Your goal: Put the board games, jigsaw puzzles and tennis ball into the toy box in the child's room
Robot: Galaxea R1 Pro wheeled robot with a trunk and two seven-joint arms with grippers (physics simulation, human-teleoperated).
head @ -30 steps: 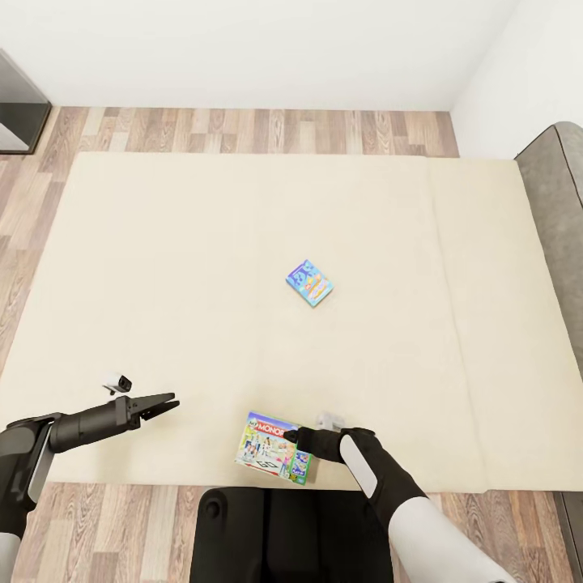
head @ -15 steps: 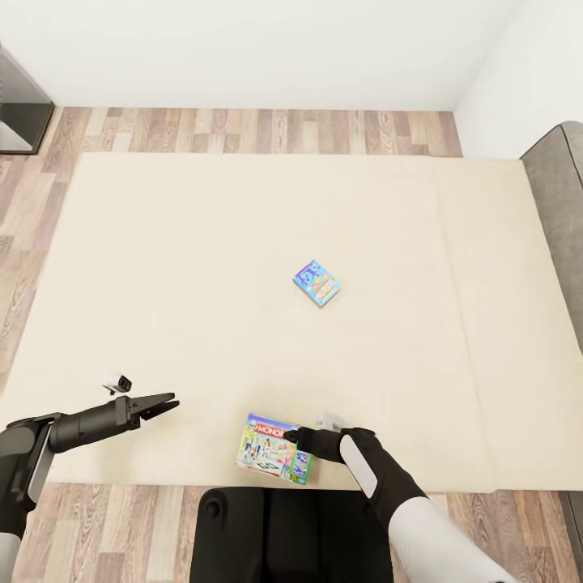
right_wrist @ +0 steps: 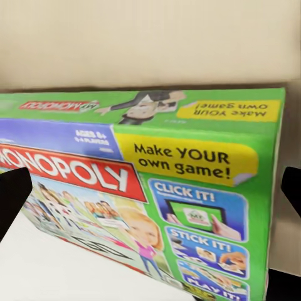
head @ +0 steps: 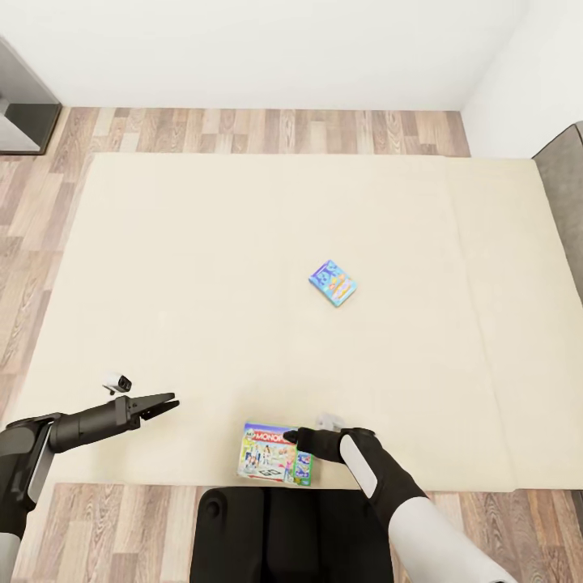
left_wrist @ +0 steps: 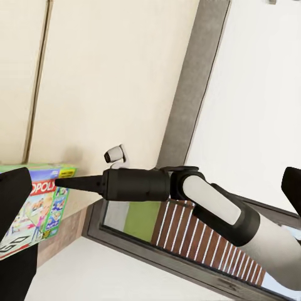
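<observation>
Head view: right fingers (head: 290, 437) on green-edged board game (head: 274, 464) at bed (head: 202, 267) edge, closure unclear, left fingers (head: 166, 403) slightly parted, empty; right wrist view: rigid light box (right_wrist: 157, 188) between fingers, grip short edge.

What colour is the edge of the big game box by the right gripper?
Green, clearest in the right wrist view: big game box.

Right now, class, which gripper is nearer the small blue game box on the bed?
Right. The right gripper sits below the small blue game box, at the Monopoly box; the left gripper is farther left.
</observation>
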